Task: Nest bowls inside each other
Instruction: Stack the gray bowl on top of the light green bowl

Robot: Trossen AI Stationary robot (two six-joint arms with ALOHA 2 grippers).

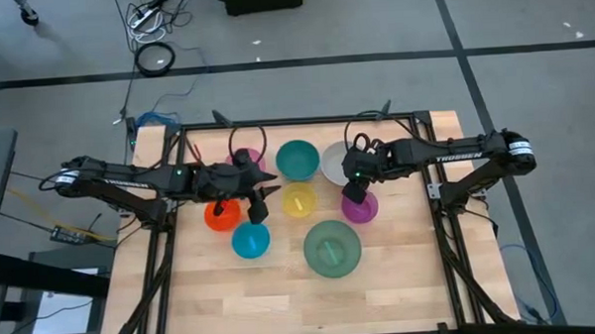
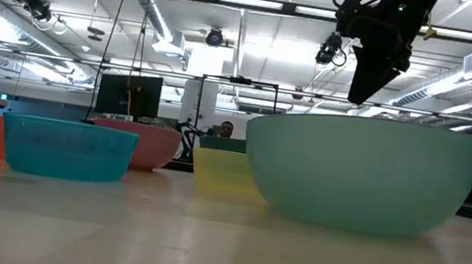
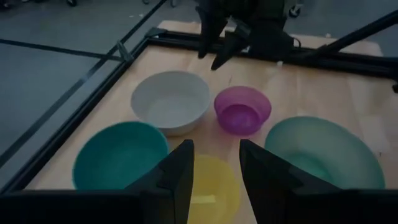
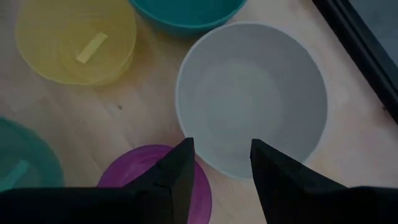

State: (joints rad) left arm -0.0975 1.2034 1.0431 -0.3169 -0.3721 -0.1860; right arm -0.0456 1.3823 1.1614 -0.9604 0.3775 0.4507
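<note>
Eight bowls stand apart on their bases on the wooden table [image 1: 401, 282]. Pink [image 1: 250, 159], teal [image 1: 297, 159] and white-grey [image 1: 335, 164] form the far row. Orange [image 1: 220, 216], yellow [image 1: 299, 201] and purple [image 1: 359, 206] form the middle row. Light blue [image 1: 250, 241] and the big green bowl [image 1: 332, 249] stand nearest. My left gripper [image 3: 214, 168] hangs open in the air between orange and yellow, with the yellow bowl [image 3: 211, 186] below its fingers. My right gripper [image 4: 221, 162] hangs open above the near rim of the white-grey bowl [image 4: 255, 93], beside the purple one [image 4: 134, 171].
A black metal frame [image 1: 435, 197] runs along the table's left, right and far edges. Bare wood lies along the near edge in front of the green bowl [image 2: 360, 173] and the light blue bowl [image 2: 67, 147]. Cables lie on the floor behind the table.
</note>
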